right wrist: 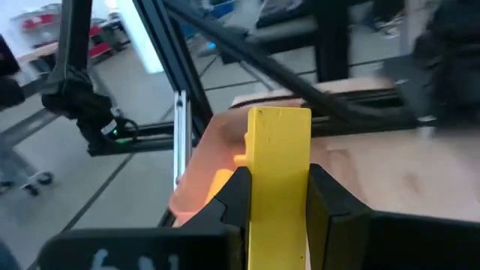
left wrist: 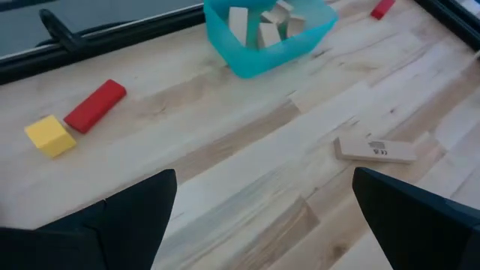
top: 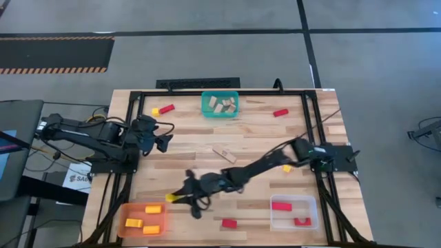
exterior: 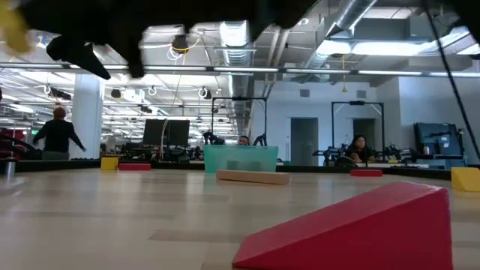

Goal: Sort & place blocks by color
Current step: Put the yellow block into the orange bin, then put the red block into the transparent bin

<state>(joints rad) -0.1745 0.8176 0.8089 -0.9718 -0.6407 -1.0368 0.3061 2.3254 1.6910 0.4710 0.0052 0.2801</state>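
My right gripper (top: 176, 198) reaches across the table's near-left part and is shut on a yellow block (right wrist: 279, 150), beside the orange bin (top: 143, 219), which holds three yellow blocks. My left gripper (left wrist: 264, 180) hangs open over the left side, touching nothing. Loose on the table lie a tan bar (top: 224, 154), a yellow cube (top: 156, 110) next to a red bar (top: 167, 108), a red block (top: 280, 112), a yellow block (top: 286, 168) and a red block (top: 229, 222). The teal bin (top: 220, 103) holds tan pieces, and the clear bin (top: 294, 212) holds red ones. My right gripper pinches the yellow block between its two fingers (right wrist: 236, 196), one on each long side. The block lies along the fingers, and its free end (right wrist: 279, 124) sticks out past the fingertips toward the table's left. It is lifted clear of the table (exterior: 11, 26).
A black frame (top: 131, 138) runs along the table's edges. A red wedge (exterior: 360, 225) lies close in front of the low camera. Bare wood shows in the table's middle and between the orange and clear bins. People stand in the room beyond the far edge.
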